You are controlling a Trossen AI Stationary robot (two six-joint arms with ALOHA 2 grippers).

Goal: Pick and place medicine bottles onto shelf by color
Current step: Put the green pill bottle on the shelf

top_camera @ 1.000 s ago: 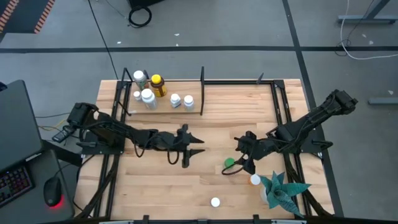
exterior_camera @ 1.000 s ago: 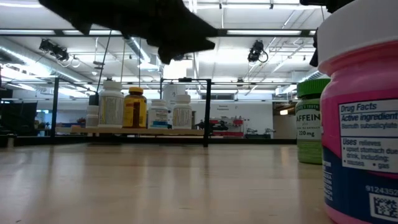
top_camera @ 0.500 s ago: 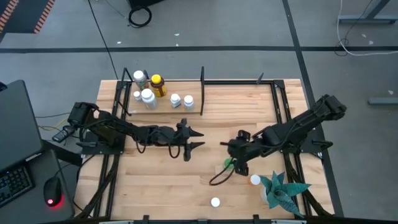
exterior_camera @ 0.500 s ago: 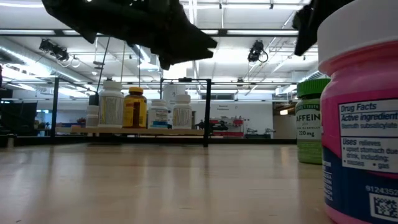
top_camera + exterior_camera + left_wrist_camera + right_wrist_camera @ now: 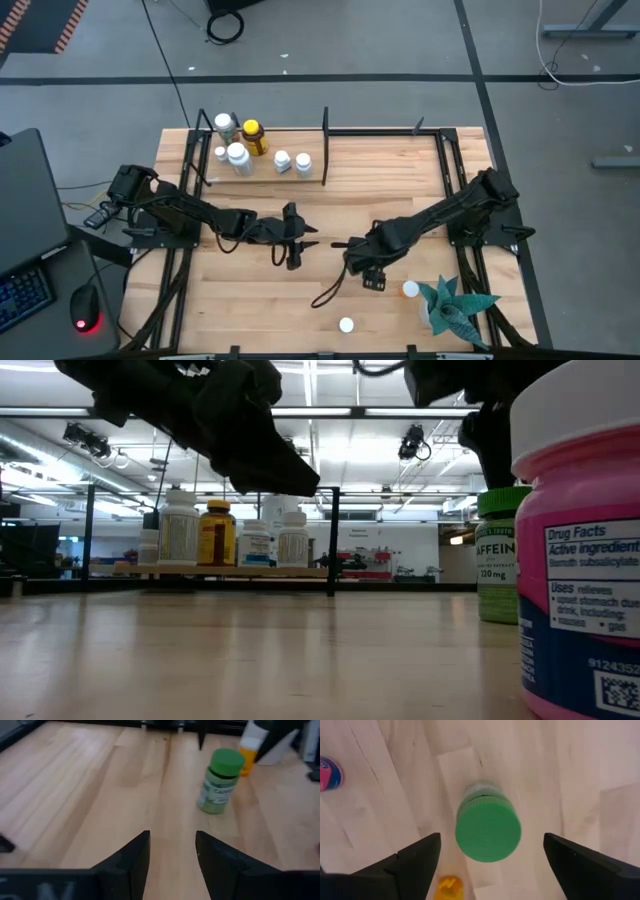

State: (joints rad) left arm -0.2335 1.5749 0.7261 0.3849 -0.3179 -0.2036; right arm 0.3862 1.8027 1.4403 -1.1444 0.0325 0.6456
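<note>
While the right claw (image 5: 487, 852) hangs wide open above the green-capped bottle (image 5: 488, 827) standing mid-worktop (image 5: 400, 180), it should descend centered; the left claw (image 5: 172, 851), partly open, waits empty nearby.

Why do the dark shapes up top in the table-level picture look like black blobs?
Low view: bright ceiling lights behind silhouette the arms, and the pink bottle sits so near that it overflows the frame. Right wrist view: the open right claw hangs over the green-capped bottle, its fingers soft-edged.
</note>
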